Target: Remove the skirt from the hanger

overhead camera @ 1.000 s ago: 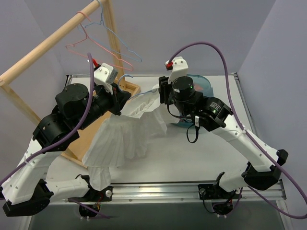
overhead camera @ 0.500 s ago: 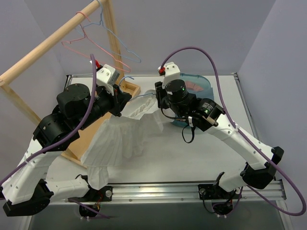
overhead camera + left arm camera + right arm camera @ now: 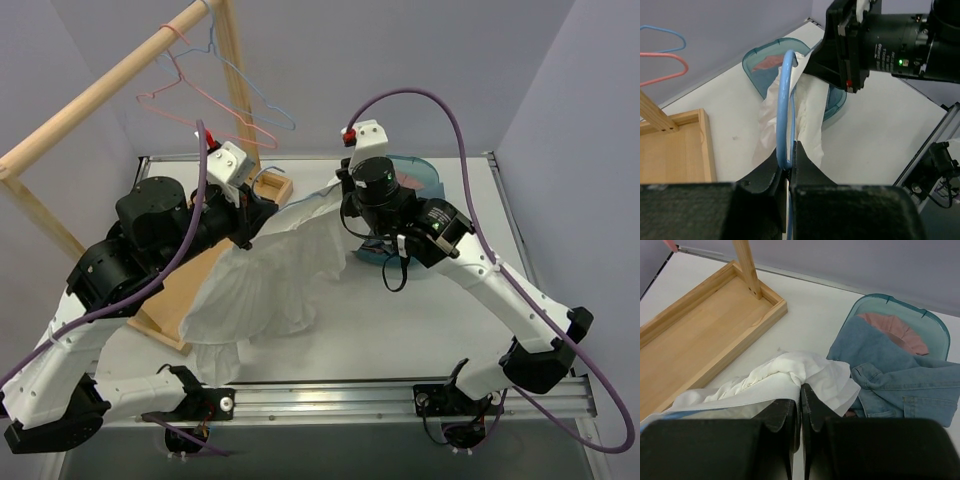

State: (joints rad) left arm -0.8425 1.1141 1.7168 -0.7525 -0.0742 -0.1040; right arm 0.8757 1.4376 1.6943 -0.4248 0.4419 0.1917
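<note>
The white skirt (image 3: 280,270) hangs stretched between my two grippers and drapes down toward the table's front left. My left gripper (image 3: 787,162) is shut on the neck of the blue hanger (image 3: 782,100), whose bare hook rises ahead of the jaws, with the skirt (image 3: 810,115) on the hanger's arm. In the top view the left gripper (image 3: 262,205) sits by the wooden tray. My right gripper (image 3: 800,390) is shut on a gathered fold of the skirt (image 3: 790,372); from above, the right gripper (image 3: 345,195) is at the skirt's upper right end.
A wooden rack with a rail (image 3: 100,90) and base tray (image 3: 700,335) stands at the left, with pink and blue hangers (image 3: 200,95) on the rail. A teal basket (image 3: 900,302) at the back right holds blue jeans (image 3: 900,370) and a pink garment.
My right gripper has closed onto the skirt's fold. The skirt now hangs tauter between the grippers. The left gripper kept its hold on the hanger.
</note>
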